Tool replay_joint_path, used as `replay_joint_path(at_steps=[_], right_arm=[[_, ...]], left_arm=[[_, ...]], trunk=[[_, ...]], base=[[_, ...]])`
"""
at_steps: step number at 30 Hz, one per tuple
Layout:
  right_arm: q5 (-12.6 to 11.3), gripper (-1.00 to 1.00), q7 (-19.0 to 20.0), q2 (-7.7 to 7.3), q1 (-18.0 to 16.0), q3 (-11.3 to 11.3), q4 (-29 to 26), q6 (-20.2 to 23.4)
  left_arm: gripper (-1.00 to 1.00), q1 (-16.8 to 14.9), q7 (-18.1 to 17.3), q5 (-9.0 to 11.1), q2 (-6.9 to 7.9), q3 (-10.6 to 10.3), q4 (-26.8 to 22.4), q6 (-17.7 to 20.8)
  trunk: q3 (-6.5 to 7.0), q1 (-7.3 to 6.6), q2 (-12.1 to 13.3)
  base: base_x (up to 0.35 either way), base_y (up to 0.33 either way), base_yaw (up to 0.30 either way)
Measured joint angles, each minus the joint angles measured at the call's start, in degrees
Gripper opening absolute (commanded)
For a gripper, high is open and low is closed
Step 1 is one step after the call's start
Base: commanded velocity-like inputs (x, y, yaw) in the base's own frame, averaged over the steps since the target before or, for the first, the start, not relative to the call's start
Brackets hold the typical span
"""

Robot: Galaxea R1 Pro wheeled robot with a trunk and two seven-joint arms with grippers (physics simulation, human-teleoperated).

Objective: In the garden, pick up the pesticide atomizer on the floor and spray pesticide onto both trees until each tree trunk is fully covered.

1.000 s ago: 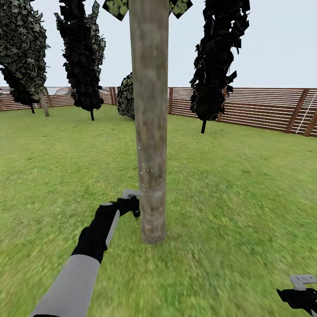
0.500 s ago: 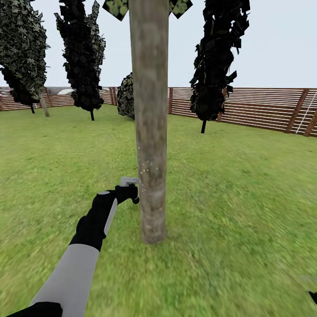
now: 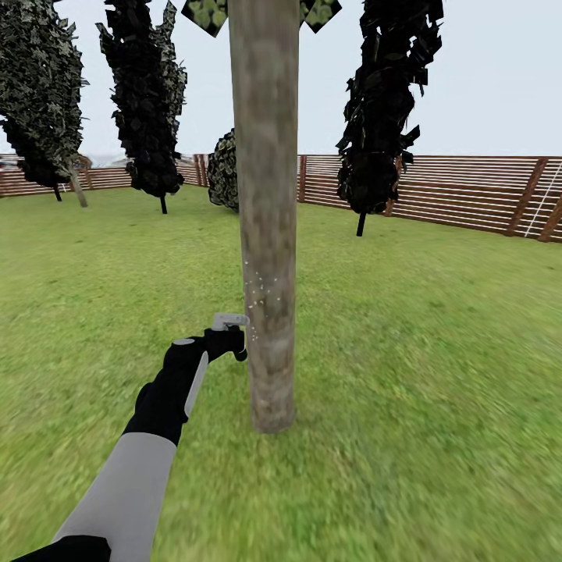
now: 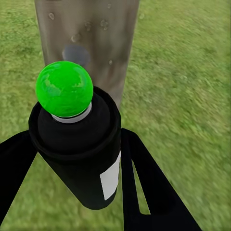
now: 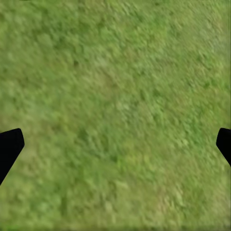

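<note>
A thick grey-brown tree trunk (image 3: 265, 234) rises from the grass right in front of me. My left gripper (image 3: 232, 337) is held low against the trunk's left side, shut on the pesticide atomizer (image 4: 79, 154). The atomizer is a small black bottle with a white label and a round top that shows bright green. Its top points at the trunk (image 4: 86, 38), a short gap away. Small pale droplets (image 3: 260, 293) speckle the bark just above the gripper. My right gripper (image 5: 118, 144) hangs over bare grass with its dark fingertips far apart, open and holding nothing.
Green lawn (image 3: 429, 351) spreads all around. A brown slat fence (image 3: 468, 191) runs along the back. Dark cone-shaped trees (image 3: 382, 101) stand in front of it. A thin leaning grey trunk (image 3: 78, 187) shows far off at the left.
My left gripper has risen a little along the trunk with the atomizer, then held still. The droplets now reach higher on the bark. My right gripper has dropped out of the head view's lower right corner.
</note>
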Motion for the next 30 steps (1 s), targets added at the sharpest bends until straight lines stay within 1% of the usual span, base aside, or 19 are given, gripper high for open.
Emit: replay_joint_path(at_steps=[3,6,9,13,14,16,17,18,20,21,22,23,24,26,27,28,29,30], right_arm=[[0.0,1.0,-0.1,-0.59,0.0,0.0,0.0,0.0],[0.0,1.0,-0.1,-1.05,0.0,0.0,0.1,0.0],[0.0,1.0,-0.1,-1.17,0.0,0.0,0.1,0.0],[0.0,1.0,0.1,-1.2,0.0,0.0,0.1,0.0],[-0.1,1.0,1.1,-1.09,0.0,0.0,0.1,0.0],[-0.1,1.0,3.4,-0.34,0.2,0.1,0.2,0.0],[0.0,1.0,4.8,1.06,1.4,0.2,0.2,0.0],[0.1,1.0,6.3,3.43,4.5,0.3,0.2,0.0],[0.0,1.0,8.5,7.26,8.7,0.2,0.2,-0.1],[-0.1,1.0,9.1,8.36,9.7,0.1,0.2,-0.2],[-0.1,1.0,10.1,11.13,12.1,0.2,0.2,-0.4],[-0.1,1.0,10.6,13.87,13.5,0.2,0.2,-0.8],[-0.2,1.0,10.8,15.38,14.0,0.1,0.2,-1.2],[-0.2,1.0,11.0,16.97,14.4,0.0,0.2,-1.5],[-0.1,1.0,11.0,18.69,15.0,0.1,0.2,-1.7],[0.1,1.0,11.0,21.34,16.1,0.2,0.2,-1.9],[0.1,1.0,11.0,23.08,16.7,0.2,0.1,-2.2],[0.1,1.0,11.0,24.08,17.1,0.1,0.1,-2.5]], left_arm=[[-1.0,0.0,0.0,0.0,0.0,0.0,0.0,0.0],[-1.0,0.0,0.0,0.0,0.0,0.1,0.0,0.0],[-1.0,0.0,0.0,0.0,0.0,0.1,0.0,0.0],[-1.0,0.0,0.0,0.0,0.0,0.1,0.0,-0.1],[-1.0,0.0,0.0,0.0,0.0,0.1,0.0,0.0],[-1.0,0.0,0.0,0.0,0.0,0.1,0.0,0.0],[-1.0,0.0,0.0,0.0,0.0,0.1,0.1,0.0],[-1.0,0.0,0.0,0.0,0.0,0.2,0.2,0.0],[-1.0,0.0,0.0,0.0,0.0,0.2,0.2,0.0],[-1.0,0.0,0.0,0.0,0.0,0.2,0.2,0.0],[-1.0,0.0,0.0,0.0,0.01,0.2,0.1,0.0],[-1.0,0.0,0.0,0.0,0.0,0.2,0.2,0.0],[-1.0,0.0,0.0,0.0,0.0,0.1,0.2,0.0],[-1.0,0.0,0.0,0.0,0.0,0.1,0.1,0.0],[-1.0,0.0,0.0,0.0,0.0,0.1,0.2,0.0],[-1.0,0.0,0.0,0.0,0.0,0.2,0.2,0.0],[-1.0,0.0,0.0,0.0,0.0,0.2,0.2,0.0],[-1.0,0.0,0.0,0.0,0.0,0.2,0.1,0.0]], trunk=[[0.0,0.0,0.0],[0.0,0.0,0.0],[0.0,0.0,0.0],[0.0,0.0,0.0],[0.0,0.0,0.0],[0.0,0.0,0.0],[-0.01,0.0,0.0],[-0.01,0.0,0.0],[-0.01,0.0,0.0],[-0.01,0.0,0.0],[-0.01,0.0,0.0],[-0.01,0.0,0.0],[0.0,0.0,0.0],[0.0,0.0,0.0],[0.0,0.0,0.0],[-0.01,0.0,0.0],[0.0,0.0,0.0],[0.0,0.0,0.0]], base=[[0.064,0.0,0.0],[-0.16,0.0,0.0],[-0.268,0.0,0.0],[-0.072,0.0,0.0],[-0.016,0.0,0.0],[-0.011,0.0,0.0],[-0.004,0.0,0.0],[-0.003,0.0,0.0],[-0.002,0.0,0.0],[0.0,0.0,0.0],[0.0,0.0,0.0],[0.0,0.0,0.0],[0.0,0.0,0.0],[0.0,0.0,0.0],[0.0,0.0,0.0],[0.0,0.0,0.0],[0.0,0.0,0.0],[0.0,0.0,0.0]])
